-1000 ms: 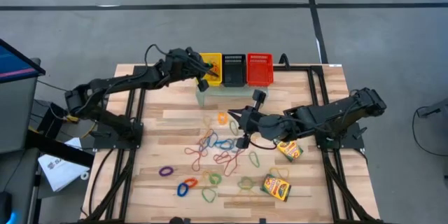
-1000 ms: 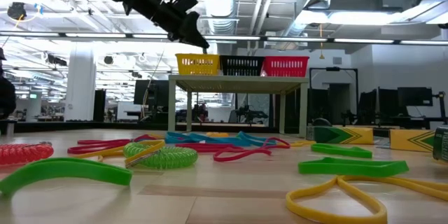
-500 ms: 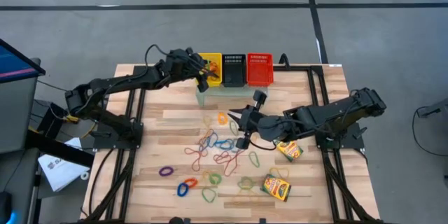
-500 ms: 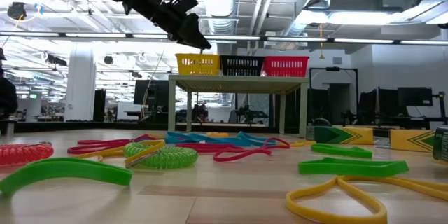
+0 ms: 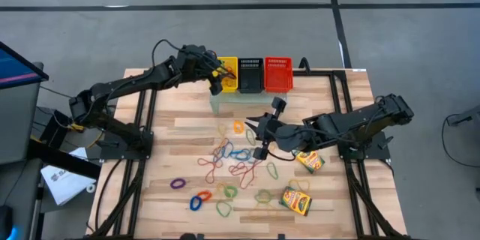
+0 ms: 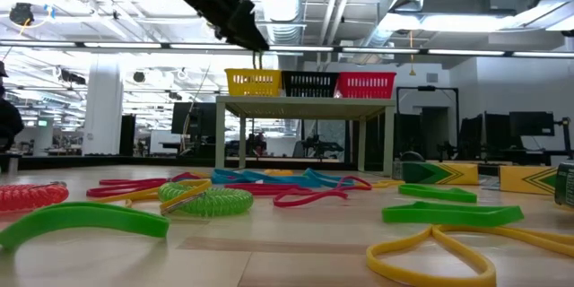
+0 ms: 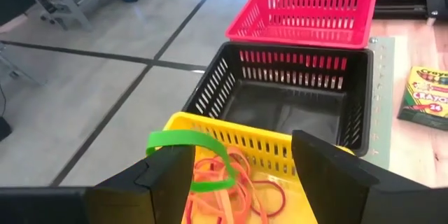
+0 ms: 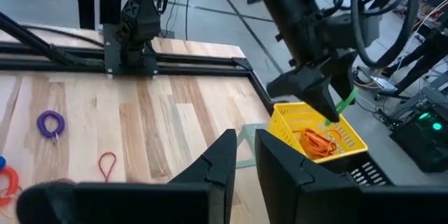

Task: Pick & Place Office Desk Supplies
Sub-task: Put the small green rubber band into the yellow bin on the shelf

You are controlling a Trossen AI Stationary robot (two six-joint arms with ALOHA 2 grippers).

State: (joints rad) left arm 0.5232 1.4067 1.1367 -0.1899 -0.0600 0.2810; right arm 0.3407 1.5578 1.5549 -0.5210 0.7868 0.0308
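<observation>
- High view: left arm stretched across the table's far left corner, left gripper [image 5: 217,76] poised over the yellow basket [image 5: 228,66]; right arm folded high above mid-table, right gripper [image 5: 260,133] over the scattered rubber bands [image 5: 232,166]. Two crayon boxes [image 5: 310,160] lie at the right.
- Low view: left gripper [image 6: 248,36] hangs above the yellow basket [image 6: 253,82], a green strip dangling at its tip.
- Left wrist view: fingers [image 7: 164,175] spread wide; green rubber band [image 7: 192,155] draped against one finger, over orange bands [image 7: 238,189] in the basket. It is no longer gripped.
- Right wrist view: right fingers [image 8: 222,157] nearly together, nothing seen between them.
</observation>
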